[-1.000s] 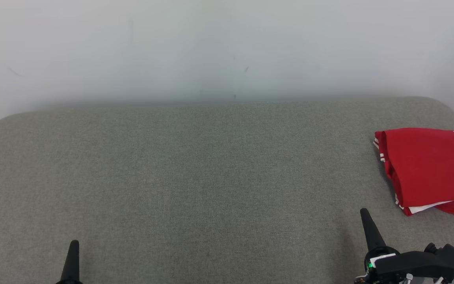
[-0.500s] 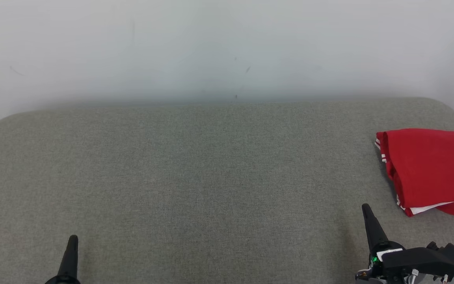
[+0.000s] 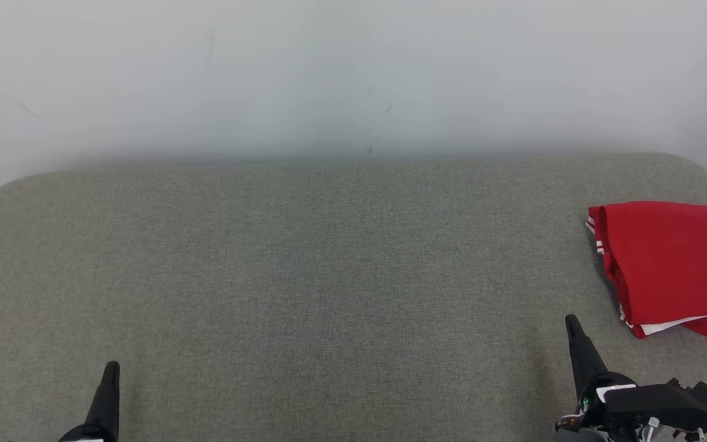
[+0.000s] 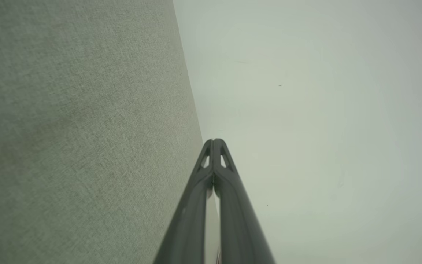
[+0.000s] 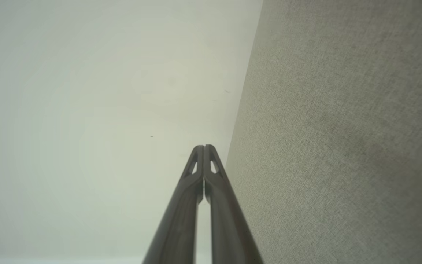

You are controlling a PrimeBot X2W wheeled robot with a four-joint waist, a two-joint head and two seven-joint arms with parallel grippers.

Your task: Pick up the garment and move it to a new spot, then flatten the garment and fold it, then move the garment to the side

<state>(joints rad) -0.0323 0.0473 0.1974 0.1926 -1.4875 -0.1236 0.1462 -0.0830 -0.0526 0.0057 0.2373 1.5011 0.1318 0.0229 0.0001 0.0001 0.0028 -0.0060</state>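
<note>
One garment point(image 3: 672, 264) at cushion point(image 3: 329, 264) right edge, left hand point(image 3: 111, 368), right hand point(image 3: 571, 321) closed, apart

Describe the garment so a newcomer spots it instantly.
Start at the grey fabric surface below the pale wall. Follow it to its right edge, where the garment lies folded. It is bright red with white trim and dark numerals, unlike the black right claw.

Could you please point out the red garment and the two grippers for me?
red garment point(image 3: 666, 264), head view, plain red top layer.
left gripper point(image 3: 110, 368), head view, closed fingertips.
right gripper point(image 3: 571, 321), head view, closed fingertips.
</note>
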